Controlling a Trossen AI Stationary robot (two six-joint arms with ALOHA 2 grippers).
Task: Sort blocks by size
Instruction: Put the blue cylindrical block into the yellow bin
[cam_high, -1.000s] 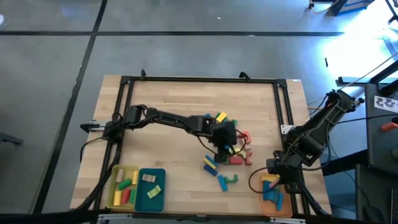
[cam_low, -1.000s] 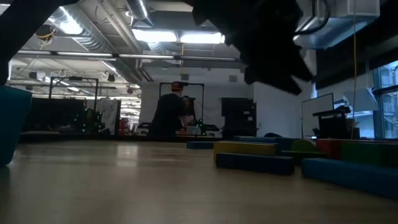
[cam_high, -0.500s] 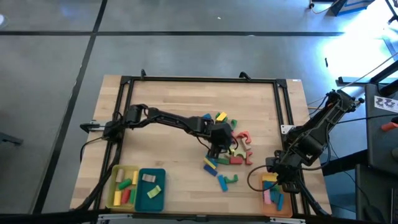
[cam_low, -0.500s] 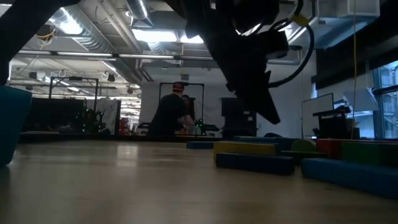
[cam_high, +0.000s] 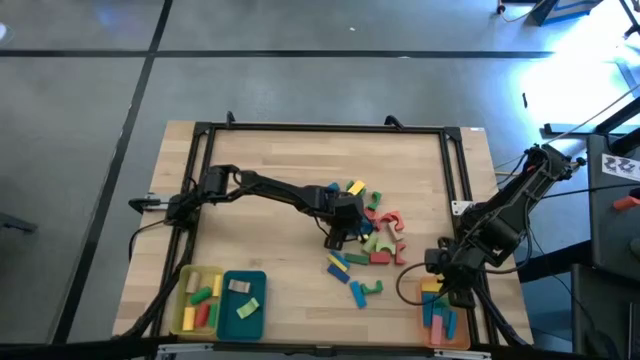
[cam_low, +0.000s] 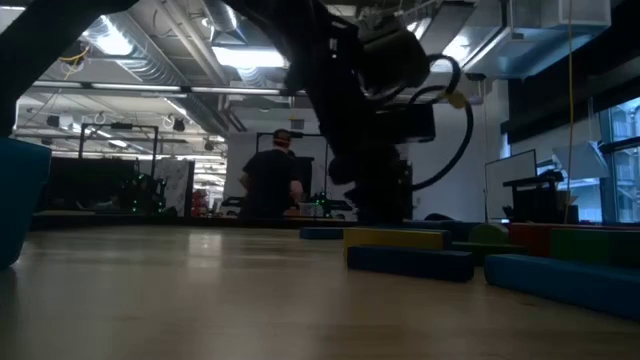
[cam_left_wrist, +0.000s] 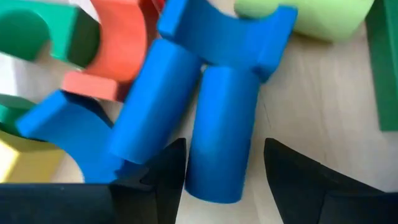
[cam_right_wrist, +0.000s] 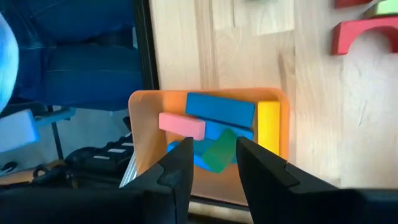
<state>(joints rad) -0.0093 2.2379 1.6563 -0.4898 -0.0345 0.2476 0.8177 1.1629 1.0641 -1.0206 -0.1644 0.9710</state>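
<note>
Two spread fingers of the left gripper (cam_left_wrist: 221, 171) straddle the near end of a short blue cylindrical block (cam_left_wrist: 219, 134) in the table-centre pile, its long axis running away between them; right gripper (cam_right_wrist: 211, 165), open, hovers over the orange tray (cam_right_wrist: 144, 134).

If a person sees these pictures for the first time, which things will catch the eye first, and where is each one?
First comes the scattered pile of small coloured wooden blocks at the middle-right of the light wooden table, with the left gripper lowered at its edge, jaws open around a blue cylinder block. Next, the orange rectangular tray at the table's near right corner, holding blue, pink, yellow and green blocks, with the right gripper above it, open.
</note>
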